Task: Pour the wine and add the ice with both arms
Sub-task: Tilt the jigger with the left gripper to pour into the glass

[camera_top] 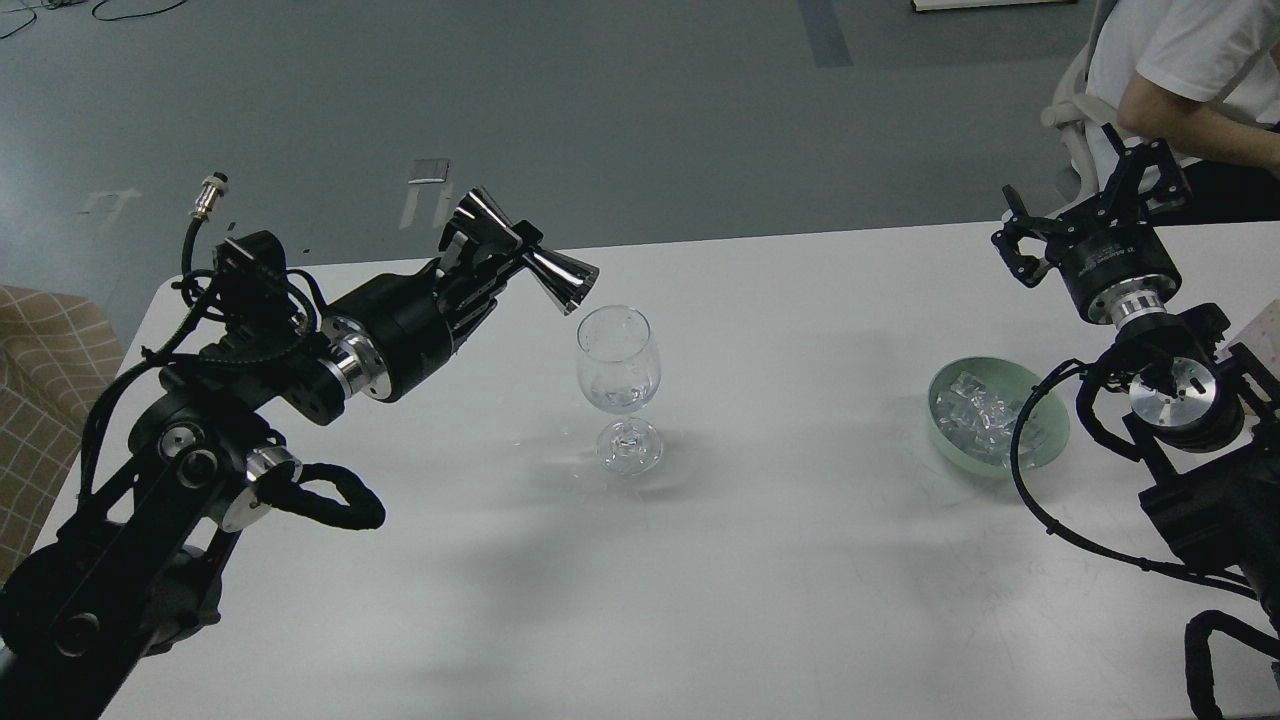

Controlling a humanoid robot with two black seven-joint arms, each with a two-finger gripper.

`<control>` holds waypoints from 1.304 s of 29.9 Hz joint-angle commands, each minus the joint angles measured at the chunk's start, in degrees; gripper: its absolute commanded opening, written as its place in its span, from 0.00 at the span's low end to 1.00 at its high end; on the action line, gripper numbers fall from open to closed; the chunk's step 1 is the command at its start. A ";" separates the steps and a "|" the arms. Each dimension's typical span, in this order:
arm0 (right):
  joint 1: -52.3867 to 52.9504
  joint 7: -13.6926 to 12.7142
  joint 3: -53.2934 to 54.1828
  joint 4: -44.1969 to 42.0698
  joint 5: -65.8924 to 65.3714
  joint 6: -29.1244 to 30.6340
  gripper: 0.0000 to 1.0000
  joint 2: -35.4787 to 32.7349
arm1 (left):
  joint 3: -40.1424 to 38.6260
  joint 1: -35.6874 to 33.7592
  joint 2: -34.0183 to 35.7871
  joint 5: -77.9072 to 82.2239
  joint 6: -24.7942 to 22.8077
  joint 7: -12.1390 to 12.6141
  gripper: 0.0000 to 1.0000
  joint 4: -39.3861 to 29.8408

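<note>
A clear stemmed glass (pixel 619 385) stands upright near the middle of the white table (pixel 780 560), with a little clear wine (pixel 617 397) low in its bowl. My left gripper (pixel 490 258) is shut on a shiny steel double-cone jigger (pixel 527 254), held tilted with its lower mouth just up and left of the glass rim. A pale green bowl (pixel 1046 442) holds a heap of clear ice cubes (pixel 972 413) at the right. My right gripper (pixel 1085 205) is open and empty, above and behind the bowl.
A person in a white shirt (pixel 1190 60) sits on a white chair at the far right behind the table. A checked fabric seat (pixel 40 370) stands left of the table. A pale box corner (pixel 1262 340) shows at the right edge.
</note>
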 commanded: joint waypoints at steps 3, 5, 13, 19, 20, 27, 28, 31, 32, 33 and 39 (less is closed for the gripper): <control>-0.01 0.08 0.00 -0.08 0.00 0.08 1.00 -0.49 | 0.00 -0.59 0.04 0.00 -0.51 0.18 0.17 -0.02; -0.01 0.08 0.00 -0.08 0.00 0.08 1.00 -0.49 | 0.35 -0.77 0.12 0.00 -0.51 0.35 0.17 -0.02; -0.01 0.08 0.08 -0.25 0.00 0.08 1.00 -0.49 | 2.02 -3.58 0.65 0.09 -0.60 1.67 0.17 -0.02; -0.01 0.08 0.08 -0.17 0.00 0.08 1.00 -0.41 | 2.02 -4.28 0.83 2.55 -1.47 1.93 0.17 -0.02; -0.01 0.08 0.08 -0.08 0.00 0.08 1.00 -0.41 | 2.02 -4.46 0.83 2.55 -1.83 2.02 0.17 -0.02; -0.01 0.00 1.66 -0.43 0.09 0.08 1.00 -0.49 | 2.02 -4.72 0.83 4.13 -1.92 2.11 0.17 -0.02; -0.01 0.00 2.10 -0.43 0.09 0.08 1.00 -0.49 | 2.02 -4.81 0.74 4.13 -2.00 2.20 0.17 -0.02; -0.01 0.00 2.11 -0.43 0.09 0.08 1.00 -0.49 | 1.93 -4.81 0.83 4.13 -2.00 2.90 0.17 -0.02; -0.01 0.00 2.11 -0.43 0.09 0.08 1.00 -0.49 | 1.93 -4.73 0.83 4.13 -2.00 2.99 0.17 -0.02; -0.01 -0.09 2.11 -0.43 0.09 0.08 1.00 -0.49 | 1.85 -4.72 0.65 4.05 -2.00 3.08 0.17 -0.02; -0.45 -0.09 1.93 -0.61 0.09 0.17 1.00 -0.49 | -1.04 -3.76 -1.28 -3.04 -0.25 3.30 0.17 -0.02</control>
